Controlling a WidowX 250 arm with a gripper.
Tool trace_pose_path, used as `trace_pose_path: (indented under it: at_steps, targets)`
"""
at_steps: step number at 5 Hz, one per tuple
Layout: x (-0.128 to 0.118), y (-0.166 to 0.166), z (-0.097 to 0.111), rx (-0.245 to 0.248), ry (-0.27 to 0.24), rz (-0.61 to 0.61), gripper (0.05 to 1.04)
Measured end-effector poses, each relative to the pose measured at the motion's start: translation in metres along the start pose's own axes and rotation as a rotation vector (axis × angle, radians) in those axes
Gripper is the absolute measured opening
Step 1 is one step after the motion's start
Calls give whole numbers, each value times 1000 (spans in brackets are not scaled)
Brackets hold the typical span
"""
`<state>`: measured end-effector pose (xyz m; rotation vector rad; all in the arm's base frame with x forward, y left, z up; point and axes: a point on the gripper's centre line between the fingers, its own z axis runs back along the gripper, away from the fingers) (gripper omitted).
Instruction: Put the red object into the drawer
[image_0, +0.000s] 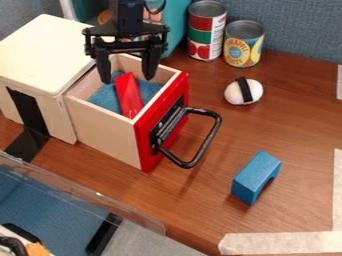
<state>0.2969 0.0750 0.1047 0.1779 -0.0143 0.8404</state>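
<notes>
Because black tape (27, 112) appears to anchor the wooden cabinet (40, 55) at upper left, its drawer (100, 130) can stand pulled out without shifting the body. Above this opening, the gripper (127, 79) hangs with fingers wide apart and empty, a spread suited to release; the red object (129, 95) lies inside on blue lining (152, 89), evidently delivered. Farther right, the handle (208, 137) projects toward mid-frame, giving purchase for closing.

A blue-grey wall (300, 25) (rather fabric-like) stands behind the brown table (300, 130).
</notes>
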Motion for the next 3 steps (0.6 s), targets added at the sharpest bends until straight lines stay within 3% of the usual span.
trace_pose_path:
  at_steps: [1, 3]
  targets:
    - [-1, 2, 8, 12, 12, 6, 1009]
    - [-4, 14, 49, -68, -26, -5, 1001]
